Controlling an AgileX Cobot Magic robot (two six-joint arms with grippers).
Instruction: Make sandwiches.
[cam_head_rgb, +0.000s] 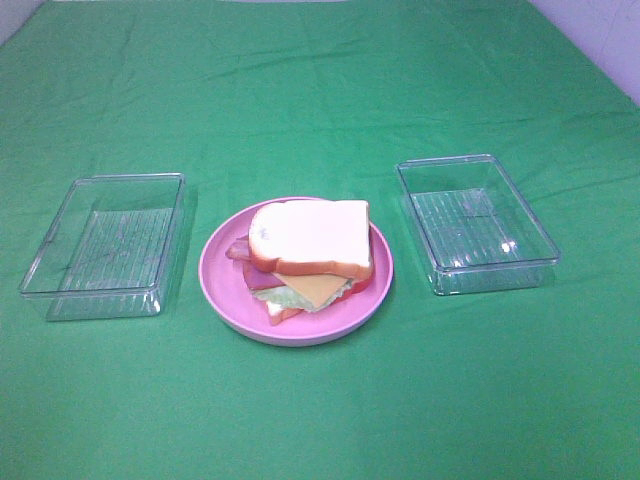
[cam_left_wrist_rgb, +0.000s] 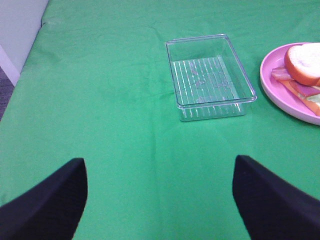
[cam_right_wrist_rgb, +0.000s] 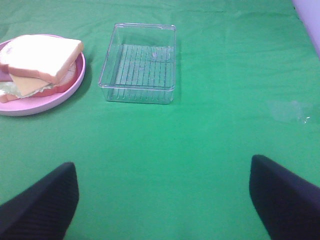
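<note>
Where green cloth (cam_head_rgb: 320, 90) spreads, one sandwich (cam_head_rgb: 310, 255), one plate (cam_head_rgb: 225, 285), two trays (cam_head_rgb: 100, 245).

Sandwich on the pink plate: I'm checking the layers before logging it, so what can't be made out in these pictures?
- Sandwich, high view: top slice hides the layers' middles and most of the bottom slice.
- Left wrist view: frame edge cuts off the plate and sandwich.
- Right wrist view: frame edge crops the plate too.
</note>
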